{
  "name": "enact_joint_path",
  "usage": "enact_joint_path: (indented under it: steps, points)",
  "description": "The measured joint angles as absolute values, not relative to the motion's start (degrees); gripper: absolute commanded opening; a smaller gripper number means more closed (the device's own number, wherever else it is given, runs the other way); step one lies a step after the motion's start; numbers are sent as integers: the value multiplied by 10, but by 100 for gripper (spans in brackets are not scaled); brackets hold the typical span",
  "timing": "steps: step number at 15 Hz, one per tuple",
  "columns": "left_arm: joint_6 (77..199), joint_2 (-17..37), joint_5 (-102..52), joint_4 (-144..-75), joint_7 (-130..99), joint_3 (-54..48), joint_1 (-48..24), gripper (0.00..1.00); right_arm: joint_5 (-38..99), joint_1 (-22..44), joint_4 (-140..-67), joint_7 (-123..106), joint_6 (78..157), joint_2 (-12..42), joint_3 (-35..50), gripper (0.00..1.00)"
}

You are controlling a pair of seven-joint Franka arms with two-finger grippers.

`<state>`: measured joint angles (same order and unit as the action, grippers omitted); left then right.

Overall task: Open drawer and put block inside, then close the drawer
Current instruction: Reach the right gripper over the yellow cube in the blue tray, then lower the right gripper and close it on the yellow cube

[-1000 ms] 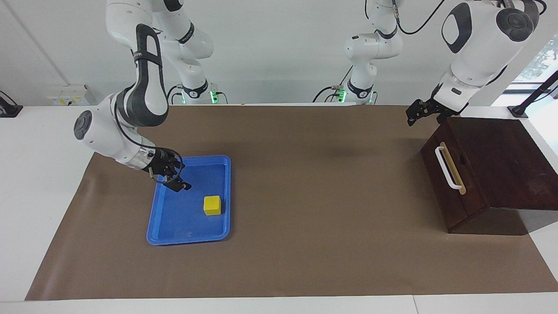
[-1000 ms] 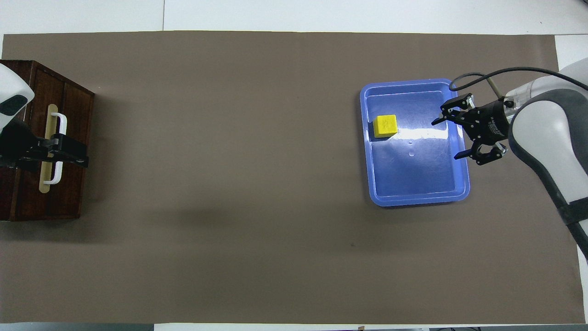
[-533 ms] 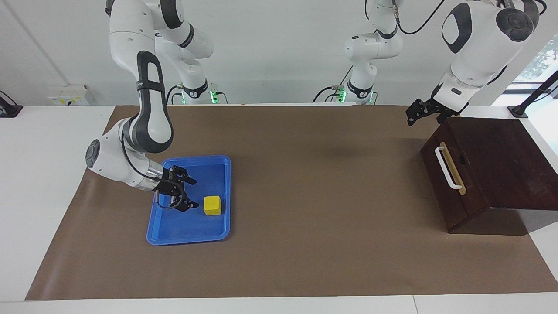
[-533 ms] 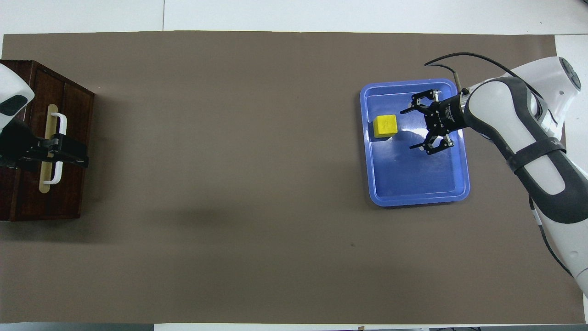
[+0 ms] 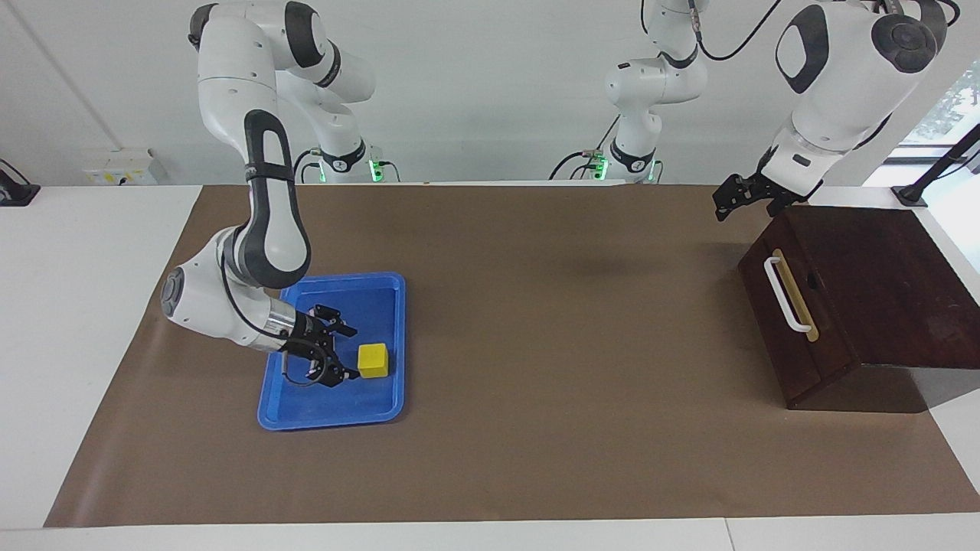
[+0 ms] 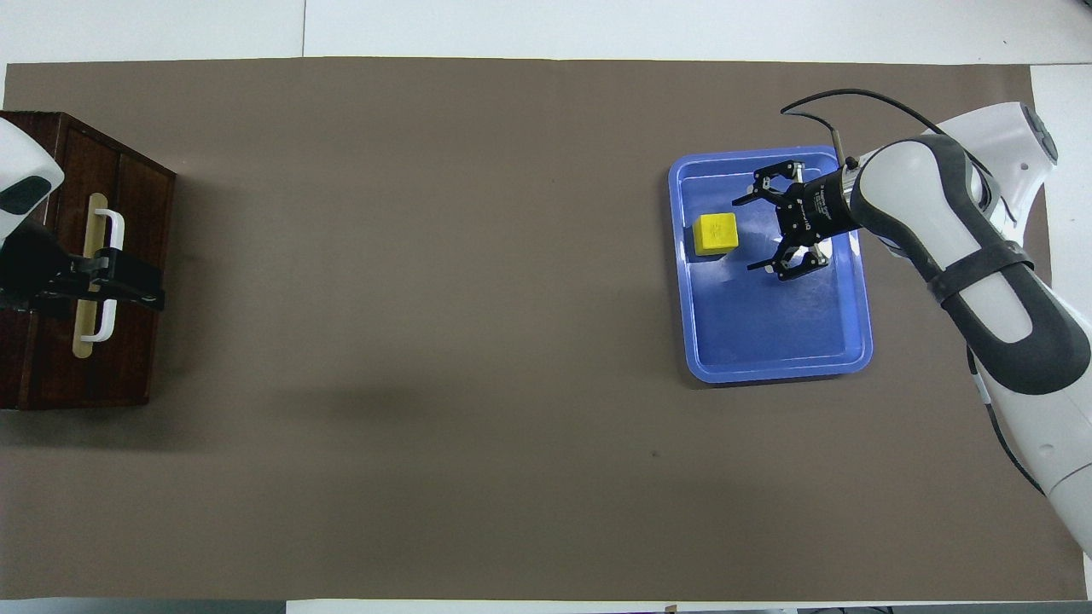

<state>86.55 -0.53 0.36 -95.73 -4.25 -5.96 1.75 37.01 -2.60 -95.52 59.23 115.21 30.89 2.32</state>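
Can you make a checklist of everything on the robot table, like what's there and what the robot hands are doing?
Surface: brown mat covers the white table.
Job's things: yellow block sits in the blue tray; drawer is shut, white handle untouched.
Clutter: nothing seen.
Grippers: right gripper open, low inside the tray beside the block, not holding it; left gripper open, waiting in the air beside the drawer box.
Cables: black cable loops off the right arm.
Surroundings: white wall, window at the left arm's end.
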Motion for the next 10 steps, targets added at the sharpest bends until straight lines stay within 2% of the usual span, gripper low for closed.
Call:
enact_joint_path:
  steps: [10]
  points:
    - [866,-5,4,-957,-43,-60,18,100,393,-24,-947,601,1149,318,24,100]
